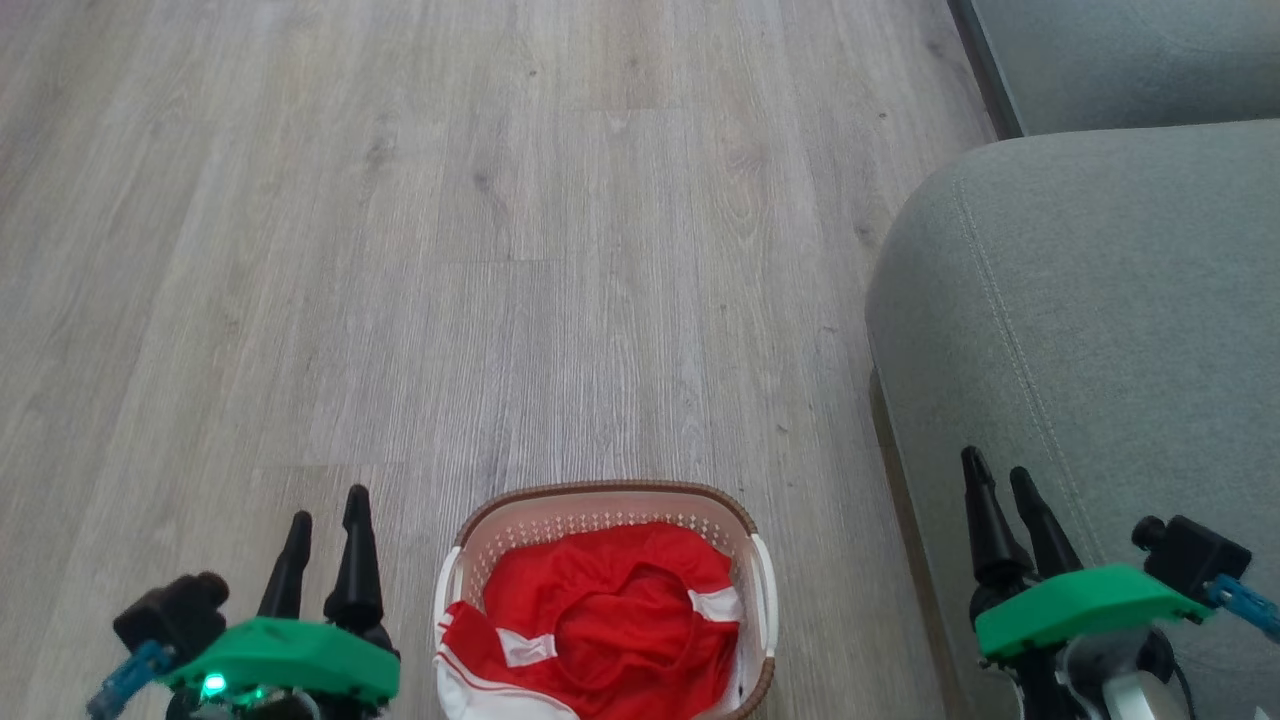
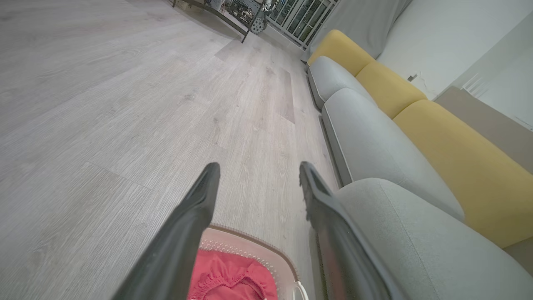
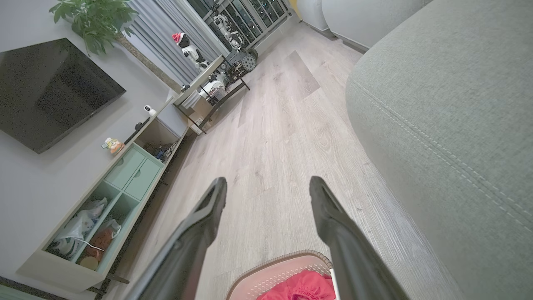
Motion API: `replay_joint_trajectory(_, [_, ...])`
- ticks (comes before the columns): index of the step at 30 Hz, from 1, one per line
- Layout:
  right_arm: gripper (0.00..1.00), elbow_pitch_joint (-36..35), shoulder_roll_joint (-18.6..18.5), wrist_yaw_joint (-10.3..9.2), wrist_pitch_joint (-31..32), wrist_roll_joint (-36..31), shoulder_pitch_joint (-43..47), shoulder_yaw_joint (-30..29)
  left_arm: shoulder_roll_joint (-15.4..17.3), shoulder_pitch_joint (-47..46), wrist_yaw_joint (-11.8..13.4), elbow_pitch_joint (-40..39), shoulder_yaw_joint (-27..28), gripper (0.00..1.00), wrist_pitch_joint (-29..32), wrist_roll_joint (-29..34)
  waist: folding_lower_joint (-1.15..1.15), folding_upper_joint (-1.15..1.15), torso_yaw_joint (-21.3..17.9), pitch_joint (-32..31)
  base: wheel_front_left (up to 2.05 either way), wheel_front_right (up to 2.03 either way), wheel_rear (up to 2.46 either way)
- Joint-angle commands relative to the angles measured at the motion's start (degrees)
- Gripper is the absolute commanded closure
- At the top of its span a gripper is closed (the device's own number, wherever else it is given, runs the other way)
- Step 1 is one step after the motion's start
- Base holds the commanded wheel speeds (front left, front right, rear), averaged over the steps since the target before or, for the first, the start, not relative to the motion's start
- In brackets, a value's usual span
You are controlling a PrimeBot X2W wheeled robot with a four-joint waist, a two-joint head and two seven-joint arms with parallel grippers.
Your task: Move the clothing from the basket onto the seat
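The red clothing [image 1: 605, 625] with white bands lies bunched in the cream basket [image 1: 610, 497] on the floor at the bottom centre of the head view. The grey-green seat [image 1: 1090, 330] rises to the right of the basket. My left gripper [image 1: 327, 505] hangs open to the basket's left, empty. My right gripper [image 1: 1000, 470] is open in front of the seat's cushion, to the basket's right, empty. In the left wrist view the clothing [image 2: 231, 275] and basket [image 2: 254, 243] sit low between my left gripper's [image 2: 258, 171] fingers. The right wrist view has the basket [image 3: 279, 268] below my right gripper [image 3: 268, 185].
Grey wood-plank floor [image 1: 450, 250] stretches ahead of the basket. More sofa cushions, grey [image 2: 366, 137] and yellow [image 2: 466, 166], run along the wall. A green cabinet [image 3: 108, 191], a television [image 3: 46, 91] and a plant [image 3: 93, 21] stand on the far side of the room.
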Motion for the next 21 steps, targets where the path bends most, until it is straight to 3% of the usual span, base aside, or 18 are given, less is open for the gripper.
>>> replay_joint_trajectory(1, [0.0,-1.79,-0.52,0.31,-1.01,-1.93,-1.64,1.2,0.75,-0.77,0.49,-1.86,0.77,0.0,-1.08,2.05,0.0,0.0,0.02,0.0,0.0,0.0,0.0])
replay_joint_trajectory(21, [0.0,-1.97,-0.59,0.39,-4.39,-15.56,-1.68,3.42,0.86,0.15,1.85,-2.05,-0.58,0.0,-4.43,16.15,0.0,0.0,0.18,-0.01,0.0,0.0,0.0])
